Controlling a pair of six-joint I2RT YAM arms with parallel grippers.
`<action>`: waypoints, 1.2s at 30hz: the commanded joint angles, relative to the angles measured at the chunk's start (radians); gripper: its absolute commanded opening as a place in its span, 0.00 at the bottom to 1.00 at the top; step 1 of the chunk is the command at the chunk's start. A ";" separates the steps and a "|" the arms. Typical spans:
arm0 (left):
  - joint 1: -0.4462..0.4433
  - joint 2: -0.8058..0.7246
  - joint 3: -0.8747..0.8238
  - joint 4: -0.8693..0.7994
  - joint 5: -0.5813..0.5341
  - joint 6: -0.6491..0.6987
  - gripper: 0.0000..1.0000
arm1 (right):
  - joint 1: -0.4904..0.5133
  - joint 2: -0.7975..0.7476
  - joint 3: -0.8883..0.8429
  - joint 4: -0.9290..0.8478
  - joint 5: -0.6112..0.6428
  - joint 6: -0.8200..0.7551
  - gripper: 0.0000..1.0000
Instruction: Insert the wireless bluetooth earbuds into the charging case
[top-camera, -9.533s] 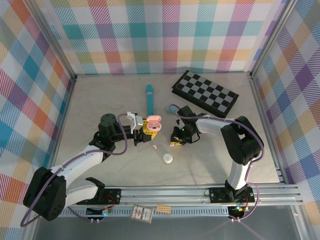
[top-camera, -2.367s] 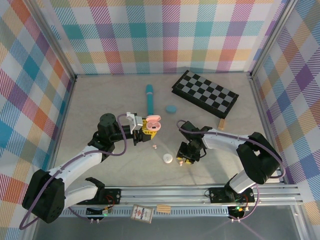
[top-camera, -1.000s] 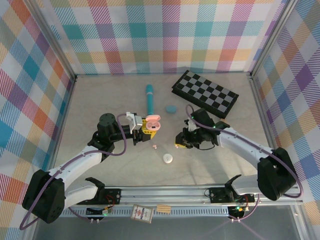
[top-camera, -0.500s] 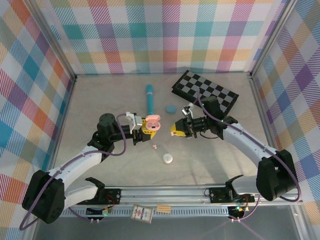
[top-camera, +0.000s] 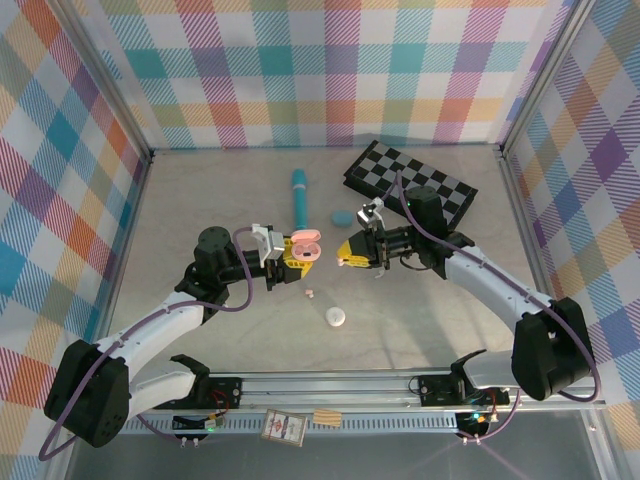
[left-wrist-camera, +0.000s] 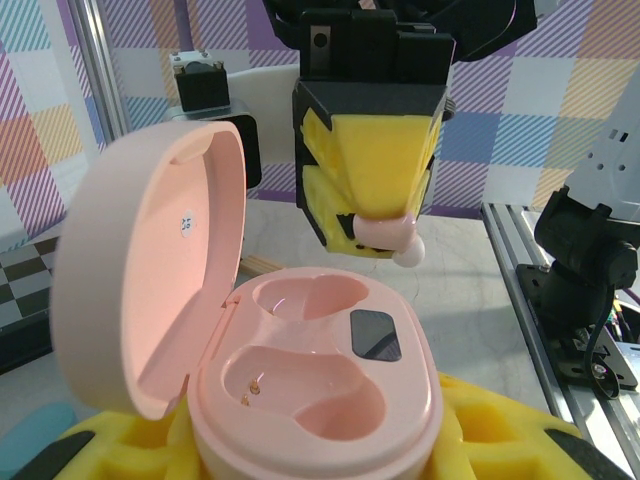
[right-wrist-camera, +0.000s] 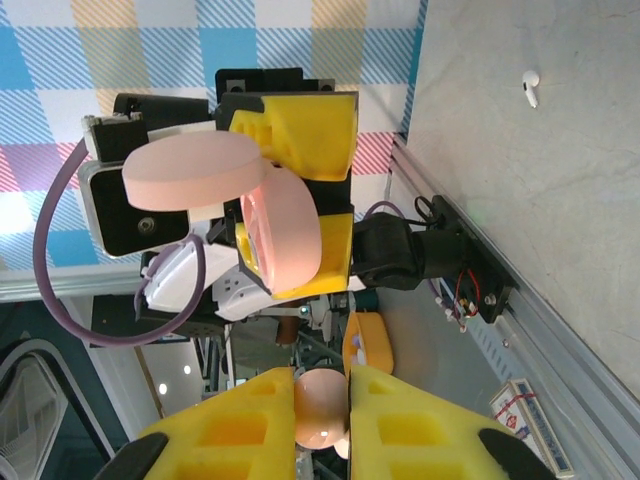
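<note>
While the right gripper (top-camera: 347, 252) hangs in the air with its yellow foam pads pressed together, a pink earbud (right-wrist-camera: 320, 408) sits pinched between them. Its rounded pale tip pokes out below the pads in the left wrist view. That earbud hovers just above and behind the far well of the pink charging case (left-wrist-camera: 315, 400), not touching it. Both wells in the case are bare.

The left gripper (top-camera: 285, 262) is clamped on the base of that case. The case is held up off the table (top-camera: 200, 200) with its lid (left-wrist-camera: 150, 280) swung open to one side.

Compared with a second ago, the right gripper has risen from low over the table and moved slightly farther back. Half a second ago it was already near the case, and it is now slightly closer, its fingertips just beside the open lid in the top view. The left arm and the case have not moved over that time.

Below the two grippers, a small pale earbud (top-camera: 309, 293) lies loose on the table. A white oval case (top-camera: 335, 317) lies a little nearer the arm bases, where it was before. Farther back are a light blue oval case (top-camera: 343, 218), a teal pen (top-camera: 299, 195) and a folded checkerboard (top-camera: 410, 187), all unchanged.
</note>
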 joint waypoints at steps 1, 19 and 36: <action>0.005 -0.003 0.016 0.024 0.026 -0.003 0.34 | -0.003 -0.026 0.034 0.018 -0.045 -0.032 0.16; -0.015 -0.001 0.032 0.029 0.049 -0.013 0.34 | 0.094 -0.057 0.230 -0.336 0.224 -0.500 0.17; -0.025 0.008 0.043 0.026 0.065 -0.017 0.34 | 0.231 -0.007 0.361 -0.466 0.468 -0.712 0.20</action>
